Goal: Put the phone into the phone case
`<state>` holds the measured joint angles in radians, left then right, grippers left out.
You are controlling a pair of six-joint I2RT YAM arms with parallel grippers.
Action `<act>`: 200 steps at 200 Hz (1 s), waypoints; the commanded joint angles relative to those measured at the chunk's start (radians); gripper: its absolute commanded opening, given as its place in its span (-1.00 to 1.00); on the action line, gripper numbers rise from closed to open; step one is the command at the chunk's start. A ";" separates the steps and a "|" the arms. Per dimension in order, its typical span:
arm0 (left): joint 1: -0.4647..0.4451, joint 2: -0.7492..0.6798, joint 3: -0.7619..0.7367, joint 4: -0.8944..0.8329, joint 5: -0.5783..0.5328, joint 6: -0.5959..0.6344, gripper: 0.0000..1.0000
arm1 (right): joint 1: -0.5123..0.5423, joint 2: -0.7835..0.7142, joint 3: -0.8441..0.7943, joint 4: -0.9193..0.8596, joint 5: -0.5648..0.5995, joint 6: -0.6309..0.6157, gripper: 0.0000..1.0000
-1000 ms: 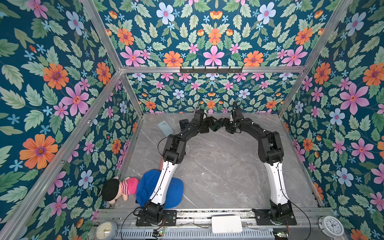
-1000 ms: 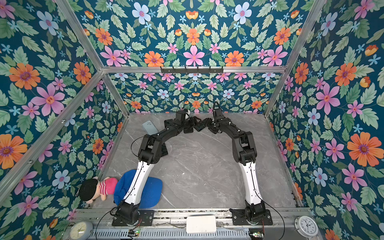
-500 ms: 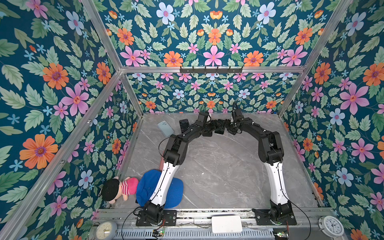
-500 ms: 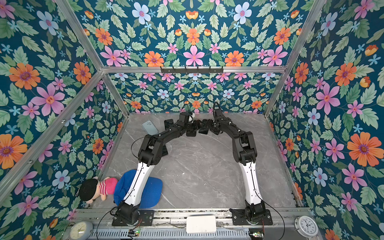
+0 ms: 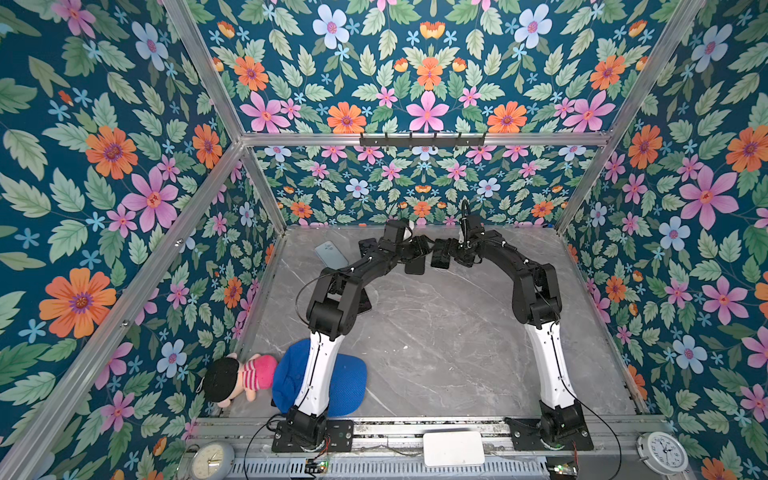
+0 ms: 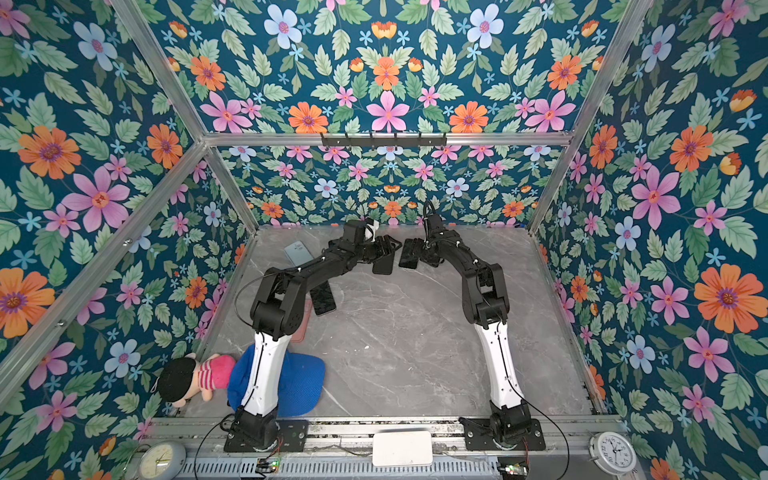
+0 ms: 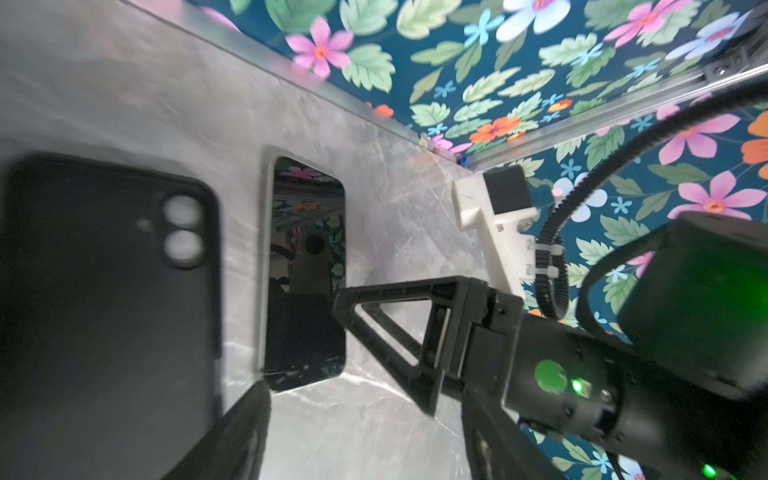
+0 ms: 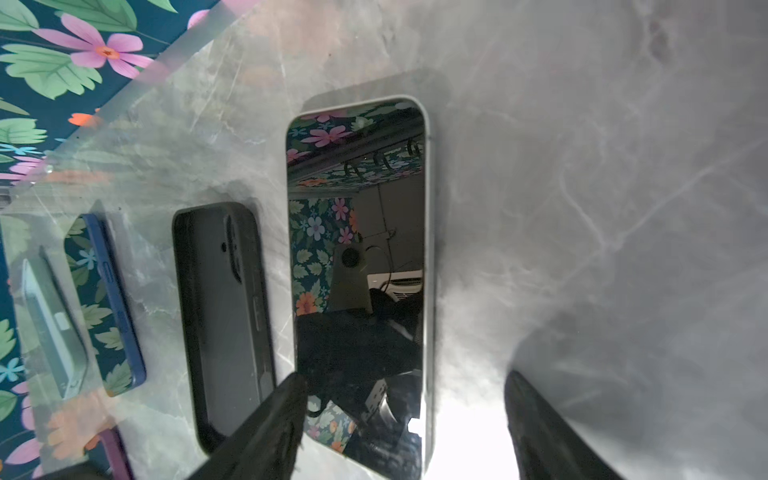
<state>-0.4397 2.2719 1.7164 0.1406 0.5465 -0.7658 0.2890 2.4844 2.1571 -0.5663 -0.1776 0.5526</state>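
Observation:
The phone [image 8: 357, 270] lies screen up on the grey marble table at the back middle, also in both top views [image 5: 440, 258] [image 6: 409, 258]. Just left of it lies the black phone case [image 7: 108, 291] [image 8: 224, 316] [image 5: 415, 266], its open side up and its camera holes showing. My left gripper [image 7: 365, 449] [image 5: 419, 249] hovers open over bare table near the ends of both, holding nothing. My right gripper [image 8: 407, 424] [image 5: 451, 249] is open above the phone's near end, with one finger over a screen corner.
A dark blue phone and a pale blue phone [image 5: 330, 254] lie further left near the back wall. Another black phone [image 6: 323, 298] shows beside the left arm's elbow. A doll [image 5: 237, 380] and a blue cap [image 5: 345, 386] sit at the front left.
The left arm has swung a little to the left, and its gripper still sits close to the right gripper over the case and phone. Both stay open.

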 commanded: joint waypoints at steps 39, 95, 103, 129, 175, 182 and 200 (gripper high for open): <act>0.066 -0.119 -0.165 0.040 -0.033 0.051 0.49 | 0.067 0.146 0.283 -0.253 0.154 -0.087 0.88; 0.098 -0.154 -0.244 0.045 -0.031 0.065 0.55 | 0.115 0.241 0.425 -0.397 0.316 -0.095 0.95; 0.102 -0.155 -0.250 0.045 -0.033 0.066 0.56 | 0.122 0.247 0.426 -0.404 0.332 -0.097 0.95; 0.109 -0.151 -0.252 0.013 -0.051 0.074 0.56 | 0.139 0.261 0.428 -0.415 0.368 -0.107 0.88; 0.112 -0.149 -0.250 -0.032 -0.069 0.091 0.56 | 0.151 0.280 0.431 -0.428 0.377 -0.108 0.71; 0.112 -0.149 -0.247 -0.040 -0.075 0.094 0.56 | 0.153 0.278 0.430 -0.429 0.376 -0.108 0.69; 0.112 -0.147 -0.238 -0.071 -0.096 0.107 0.56 | 0.154 0.266 0.420 -0.429 0.368 -0.111 0.63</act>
<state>-0.3290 2.1242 1.4670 0.1112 0.4873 -0.6930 0.4400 2.7392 2.5969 -0.8654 0.2382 0.4248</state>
